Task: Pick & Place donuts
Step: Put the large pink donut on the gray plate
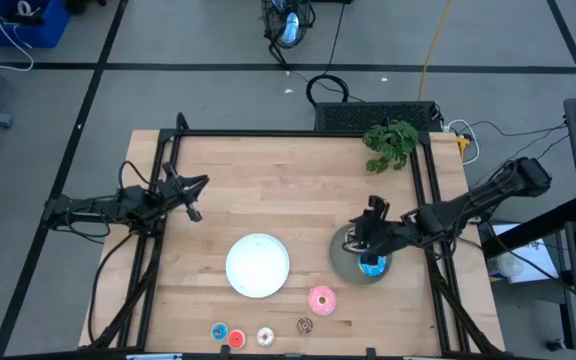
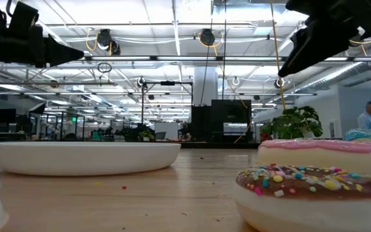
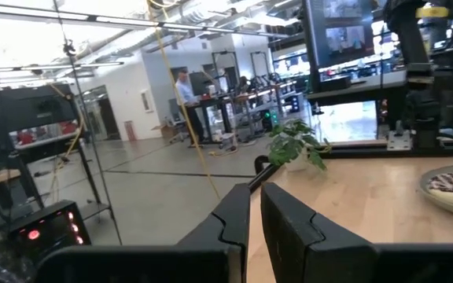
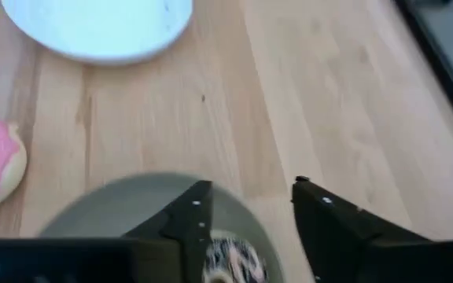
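Right gripper [image 1: 370, 232] open over grey plate [image 1: 344, 258], blue donut [image 1: 372, 266] on it. Left gripper [image 1: 194, 196] closed, parked. Right wrist view alone shows a sprinkled donut [image 4: 230, 263] there; white plate [image 1: 391, 142] beyond.

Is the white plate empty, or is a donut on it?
Empty. From above, the white plate shows only its bare surface; the pink donut lies on the table beside it.

Round white plate [image 1: 258, 265] sits just front of the wooden table's [image 1: 268, 180] centre. Round grey plate [image 1: 350, 262] lies at its 3 o'clock, apart, carrying a blue ring donut [image 1: 372, 266]. Large pink ring donut [image 1: 321, 300] rests on the table at 7 o'clock of the grey plate. Along the front edge, at 6 o'clock of the white plate, runs a row: mini blue donut [image 1: 219, 332], mini red donut [image 1: 236, 339], mini white donut [image 1: 265, 337], small chocolate donut [image 1: 305, 325]. Potted green plant [image 1: 391, 143] stands at the back edge, 12 o'clock of the grey plate.
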Action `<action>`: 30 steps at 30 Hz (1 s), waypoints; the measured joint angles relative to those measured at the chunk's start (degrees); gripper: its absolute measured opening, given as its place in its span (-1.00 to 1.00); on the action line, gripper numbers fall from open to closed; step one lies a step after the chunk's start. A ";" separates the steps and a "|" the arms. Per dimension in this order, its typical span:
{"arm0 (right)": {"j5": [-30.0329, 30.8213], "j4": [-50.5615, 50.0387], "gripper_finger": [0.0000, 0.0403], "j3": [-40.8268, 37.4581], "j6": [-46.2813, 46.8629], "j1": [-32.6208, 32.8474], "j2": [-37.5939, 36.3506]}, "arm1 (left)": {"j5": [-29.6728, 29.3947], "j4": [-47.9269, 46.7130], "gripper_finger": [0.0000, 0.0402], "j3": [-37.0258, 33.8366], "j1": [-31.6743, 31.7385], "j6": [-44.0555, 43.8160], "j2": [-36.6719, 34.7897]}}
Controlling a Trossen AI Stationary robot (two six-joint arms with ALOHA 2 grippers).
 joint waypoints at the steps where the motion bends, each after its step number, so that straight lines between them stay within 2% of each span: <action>1: 0.31 2.36 -0.36 -1.07 -0.76 0.59 0.02 | -0.22 0.00 -0.79 0.00 0.00 -0.01 0.01; 7: -4.14 5.70 -0.94 -3.03 2.44 3.09 0.02 | -0.42 0.02 -0.79 0.00 -0.01 -0.42 0.01; 13: -4.26 5.83 -0.99 -2.09 2.37 4.06 0.02 | -0.40 0.02 -0.79 0.00 0.00 -1.96 0.00; 17: -8.30 4.30 -1.00 2.09 2.34 3.42 0.97 | -0.40 0.02 -0.79 0.00 0.00 -2.14 0.00; 21: -12.20 -6.23 -1.00 11.30 4.36 2.06 5.48 | -0.40 0.02 -0.79 0.00 0.00 -2.13 0.02; 26: -16.84 -27.70 -1.00 25.04 6.26 0.40 14.60 | -0.40 0.04 -0.79 0.00 -0.02 -2.13 0.02; 30: -22.54 -32.32 -1.00 30.29 4.56 -0.90 19.07 | -0.40 0.00 -0.79 0.00 -0.01 -2.13 0.02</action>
